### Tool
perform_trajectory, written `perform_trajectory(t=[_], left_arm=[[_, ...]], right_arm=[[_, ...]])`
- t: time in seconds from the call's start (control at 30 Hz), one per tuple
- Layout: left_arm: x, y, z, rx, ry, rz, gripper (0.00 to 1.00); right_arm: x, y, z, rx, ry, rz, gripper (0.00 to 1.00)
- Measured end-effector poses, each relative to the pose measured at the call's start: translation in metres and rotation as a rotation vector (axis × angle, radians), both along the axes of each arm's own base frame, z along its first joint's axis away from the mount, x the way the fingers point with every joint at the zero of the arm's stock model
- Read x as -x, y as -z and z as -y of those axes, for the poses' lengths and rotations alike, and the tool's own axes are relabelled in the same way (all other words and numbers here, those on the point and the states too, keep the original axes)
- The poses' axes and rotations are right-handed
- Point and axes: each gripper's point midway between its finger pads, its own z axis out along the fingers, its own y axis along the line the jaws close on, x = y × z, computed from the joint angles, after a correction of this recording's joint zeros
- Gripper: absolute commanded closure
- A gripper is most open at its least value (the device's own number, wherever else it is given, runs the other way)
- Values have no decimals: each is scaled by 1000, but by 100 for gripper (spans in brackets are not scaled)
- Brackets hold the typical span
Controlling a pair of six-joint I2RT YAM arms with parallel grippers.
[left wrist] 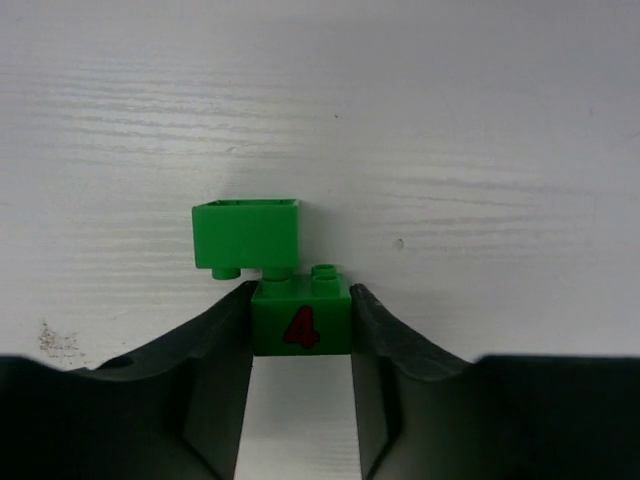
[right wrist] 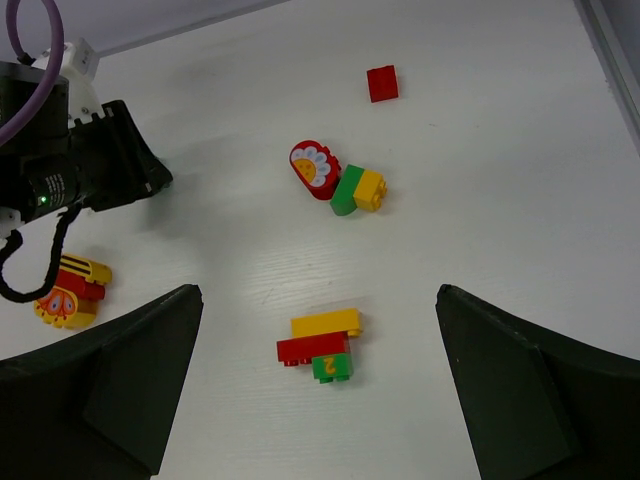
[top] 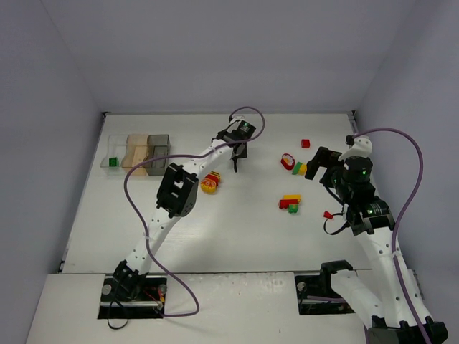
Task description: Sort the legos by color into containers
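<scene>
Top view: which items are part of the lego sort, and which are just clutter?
Job: containers; green brick in the clear one; lone red brick; flower clump; yellow-red-green clump; red-yellow clump; green brick in the left gripper and another beside it.
Not job: purple cables, rig wiring only.

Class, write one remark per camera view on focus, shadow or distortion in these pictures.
Top external: soft even light, barely any shadows, walls slant with perspective. Left wrist: green brick marked 4 sharp, grain of the table crisp. Right wrist: bricks sharp, its own fingers dark and featureless.
</scene>
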Motion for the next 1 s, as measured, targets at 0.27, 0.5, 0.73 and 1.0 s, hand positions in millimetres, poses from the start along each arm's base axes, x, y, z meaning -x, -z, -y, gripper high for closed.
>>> perform_trajectory(t=[0.27, 0.5, 0.73, 1.0], left_arm=[[6, -4, -14, -32, -1, 27, 100], [53, -86, -71, -45, -1, 52, 100], [54, -197, -247, -13, -224, 224, 100], [62, -133, -417, -126, -444, 32, 96]], right_arm=[[-2, 3, -1, 1, -5, -12, 0], [-1, 5, -7, -7, -40, -20, 0], [1, 6, -13, 0, -86, -22, 0], [4, 17, -18, 5, -128, -46, 0]])
